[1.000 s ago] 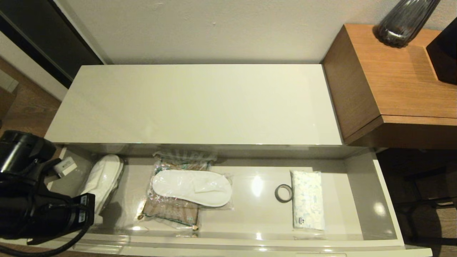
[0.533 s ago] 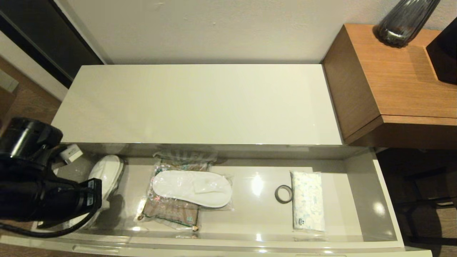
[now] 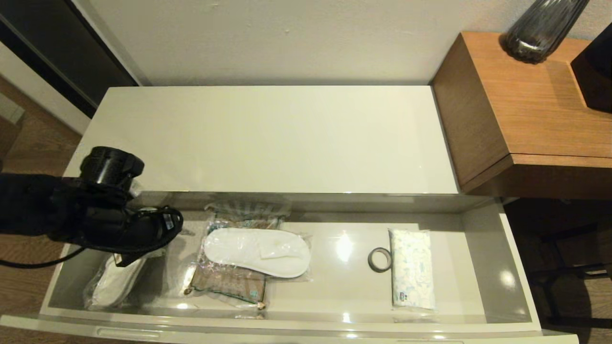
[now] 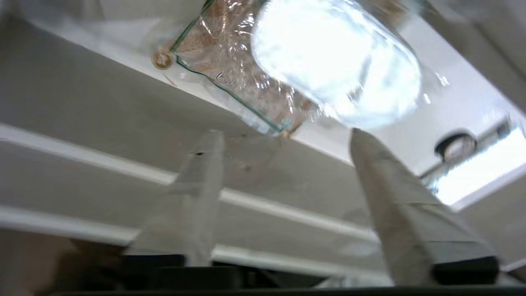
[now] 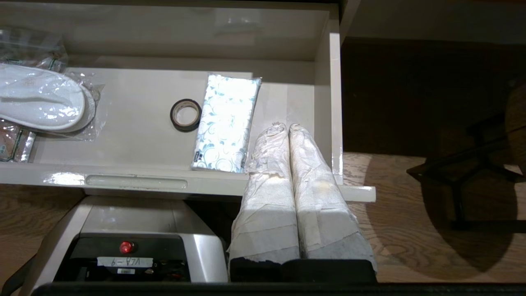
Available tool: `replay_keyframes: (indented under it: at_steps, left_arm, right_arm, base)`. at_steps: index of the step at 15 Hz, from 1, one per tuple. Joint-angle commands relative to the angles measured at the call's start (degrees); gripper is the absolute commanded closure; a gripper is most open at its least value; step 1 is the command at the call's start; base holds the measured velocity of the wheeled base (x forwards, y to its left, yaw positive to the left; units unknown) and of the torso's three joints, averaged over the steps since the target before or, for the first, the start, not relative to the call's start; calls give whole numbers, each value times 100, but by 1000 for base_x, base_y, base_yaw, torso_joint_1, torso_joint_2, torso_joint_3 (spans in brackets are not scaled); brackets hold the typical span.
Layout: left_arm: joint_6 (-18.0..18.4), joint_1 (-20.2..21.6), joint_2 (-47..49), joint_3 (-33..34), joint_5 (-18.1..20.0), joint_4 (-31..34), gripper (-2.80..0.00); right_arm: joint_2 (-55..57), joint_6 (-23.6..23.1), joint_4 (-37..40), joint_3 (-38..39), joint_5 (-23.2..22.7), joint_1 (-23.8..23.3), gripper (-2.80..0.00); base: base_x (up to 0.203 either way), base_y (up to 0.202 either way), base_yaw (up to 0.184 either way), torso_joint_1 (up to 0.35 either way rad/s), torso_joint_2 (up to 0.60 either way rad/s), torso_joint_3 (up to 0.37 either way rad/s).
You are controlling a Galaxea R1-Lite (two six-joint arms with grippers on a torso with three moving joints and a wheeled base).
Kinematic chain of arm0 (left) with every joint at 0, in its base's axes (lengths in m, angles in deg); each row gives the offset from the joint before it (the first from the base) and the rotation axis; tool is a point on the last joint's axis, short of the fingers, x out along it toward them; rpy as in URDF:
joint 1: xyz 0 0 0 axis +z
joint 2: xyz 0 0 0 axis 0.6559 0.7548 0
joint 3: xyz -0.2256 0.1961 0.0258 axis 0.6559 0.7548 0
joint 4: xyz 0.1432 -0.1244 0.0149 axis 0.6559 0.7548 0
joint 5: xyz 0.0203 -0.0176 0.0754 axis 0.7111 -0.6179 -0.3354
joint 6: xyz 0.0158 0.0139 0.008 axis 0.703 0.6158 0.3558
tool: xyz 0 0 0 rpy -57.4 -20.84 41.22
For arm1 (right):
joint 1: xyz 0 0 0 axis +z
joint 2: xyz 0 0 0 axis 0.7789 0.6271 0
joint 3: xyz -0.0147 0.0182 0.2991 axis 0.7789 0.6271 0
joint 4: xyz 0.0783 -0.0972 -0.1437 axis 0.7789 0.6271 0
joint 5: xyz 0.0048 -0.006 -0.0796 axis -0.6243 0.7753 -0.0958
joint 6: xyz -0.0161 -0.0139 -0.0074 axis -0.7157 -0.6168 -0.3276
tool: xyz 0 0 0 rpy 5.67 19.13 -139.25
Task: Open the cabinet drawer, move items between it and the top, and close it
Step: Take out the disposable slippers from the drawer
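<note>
Hanging over the left end of the open cabinet drawer (image 3: 287, 313), the left hand (image 4: 283, 135) has its taped fingers (image 4: 386, 193) spread apart, released, nothing between them. Head view shows only the dark arm body; the spread shows in the left wrist view alone. Beneath the arm, a bagged slipper pair (image 3: 112, 284) lies at the drawer's left end, partly hidden. Next right, a second bagged slipper pair (image 3: 256, 251), flat, white, oval, in crinkled clear plastic atop a brownish printed bag (image 3: 224, 282); it lies just ahead of the left fingertips in the wrist view, not touching. Further right, small black tape roll (image 3: 380, 259) lies touching or just beside the white packet (image 3: 412, 267), soft, rectangular; right wrist view shows its blue floral print. Above the drawer, the top (image 3: 267, 138) is glossy, cream-white. Right hand (image 5: 287, 127) seen only in its own wrist view: wrapped fingers pressed together, clenched on nothing, by the drawer's right front corner near the packet. Brown wooden side table (image 3: 535, 110) at far right.
</note>
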Motion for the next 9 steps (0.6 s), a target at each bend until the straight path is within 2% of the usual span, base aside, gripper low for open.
replay_keyframes:
  at_steps: [1,5,9]
  left_arm:
    - [-225,-2,867,-57,8,-415,-280]
    - [-548,-2,1767,-255,13,-1158,-280]
    - [-534,-19,2632,-873,40,-1857,-280]
  right_arm:
    - [9,-3,-2,1,-4,1,0]
    - [9,-3,-2,1,-4,1,0]
    - [9,-3,-2,1,-4,1,0]
  base:
    - [0,0,0,0,0,0]
    - [0,0,0,0,0,0]
    - [0,0,0,0,0,0]
